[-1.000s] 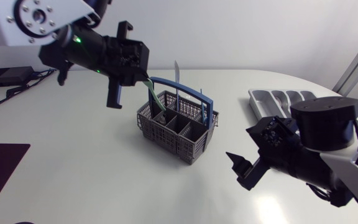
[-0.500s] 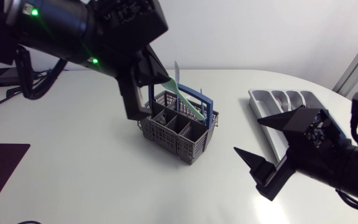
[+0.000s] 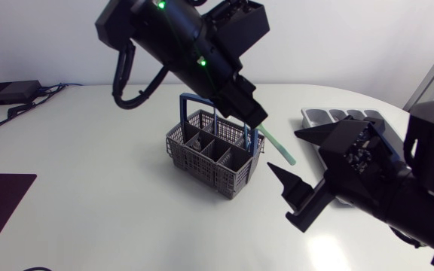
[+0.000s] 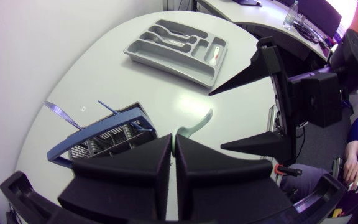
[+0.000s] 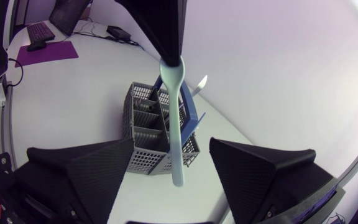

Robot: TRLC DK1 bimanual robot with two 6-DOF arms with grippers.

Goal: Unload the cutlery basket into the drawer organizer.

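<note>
Cutlery basket point(image 3: 202, 162) sits by left gripper point(image 4: 173, 138) clamping green utensil point(image 5: 178, 124), right gripper point(image 5: 171, 148) gapes; only left wrist view shows organizer point(image 4: 166, 64) whole.

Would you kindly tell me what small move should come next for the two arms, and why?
Probably shut the right gripper on the pale green plastic utensil. The left gripper holds it by one end, clear of the grey mesh cutlery basket, and its free end hangs between the right gripper's open fingers, so a handover toward the grey drawer organizer looks set up.
</note>
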